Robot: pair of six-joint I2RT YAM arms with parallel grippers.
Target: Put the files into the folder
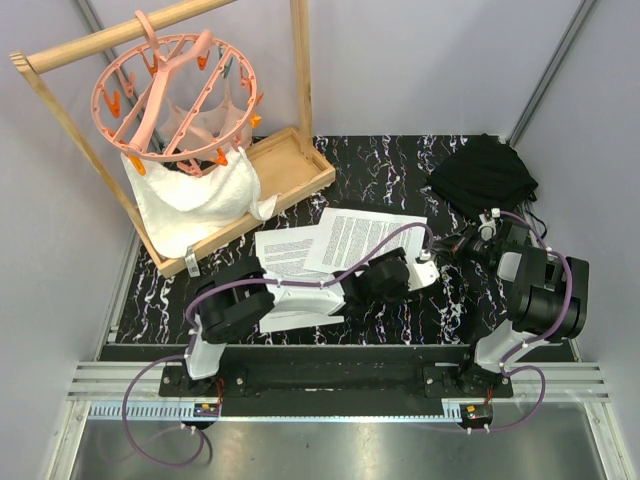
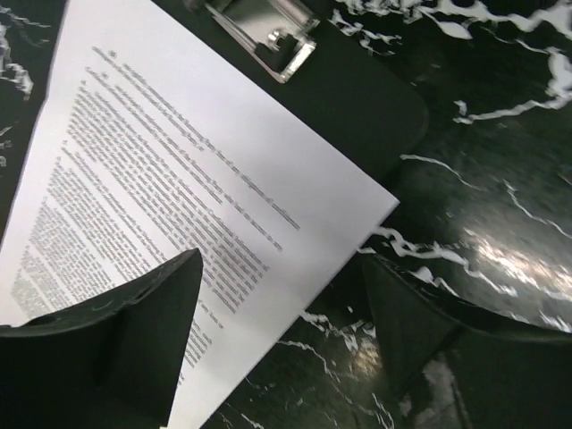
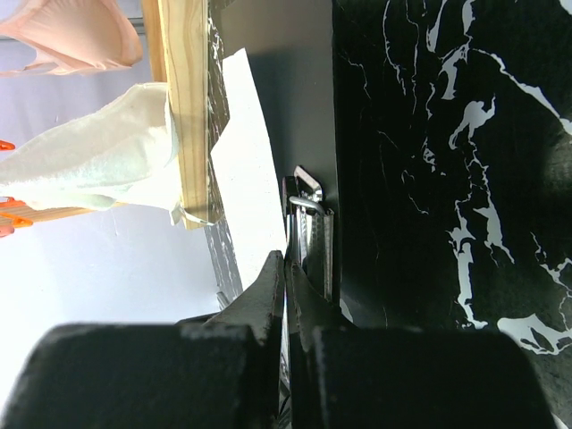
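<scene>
While the right gripper sat closed, tips just beside the clip of the folder, the left gripper stood open astride 1 edge of the files, which lay slanted across the folder, short of the clip.

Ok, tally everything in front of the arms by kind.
Sheets: 2 that can be told apart
Folder: 1
Cloths: 3, a towel, a pink cloth and a black bundle
Rack: 1
Hanger: 1
Total: 8
</scene>
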